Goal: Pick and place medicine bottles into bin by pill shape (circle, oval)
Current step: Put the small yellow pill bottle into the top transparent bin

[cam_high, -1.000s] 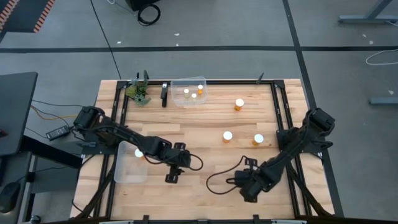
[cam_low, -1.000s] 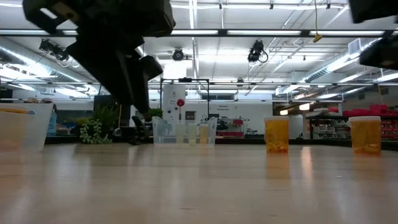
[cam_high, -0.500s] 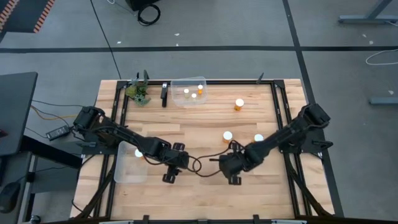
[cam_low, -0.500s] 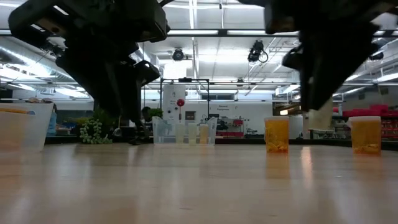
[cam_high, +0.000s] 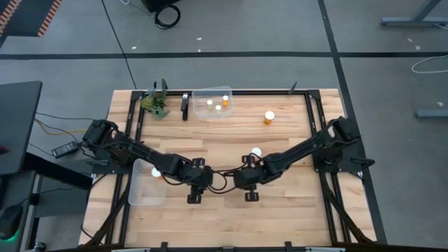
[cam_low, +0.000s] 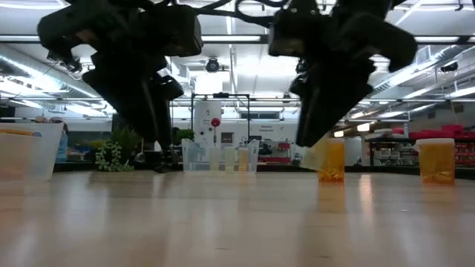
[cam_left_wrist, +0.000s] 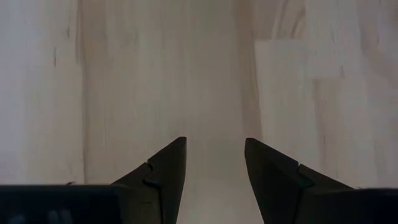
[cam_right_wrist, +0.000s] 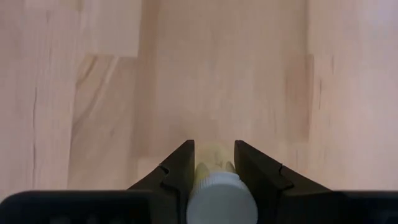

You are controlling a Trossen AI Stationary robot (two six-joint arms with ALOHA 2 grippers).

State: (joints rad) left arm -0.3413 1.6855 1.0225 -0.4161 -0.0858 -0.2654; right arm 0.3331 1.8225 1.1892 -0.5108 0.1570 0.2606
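While both arms hang over the middle of the desk (cam_high: 294,210), near its front half, the right gripper (cam_right_wrist: 214,163) is closed on a medicine bottle (cam_right_wrist: 219,196); its white cap sits between the two fingers in the right wrist view, and only bare wood is under it. The left gripper (cam_left_wrist: 215,163) is just beside it, toward the left edge, with fingers partly open and nothing between them, only wood. Other bottles: one (cam_high: 256,152) stands on the desk close behind the right gripper, one (cam_high: 269,117) stands further toward the back edge, approx. right of centre. Three white caps show inside the clear bin (cam_high: 225,91) at the back edge, near the middle. A second clear bin (cam_high: 138,199) lies near the front left corner, w/ one bottle (cam_high: 156,172) at its rim next to the left arm; I cannot tell if it is inside. A small green plant (cam_high: 155,104) is at the back left corner.
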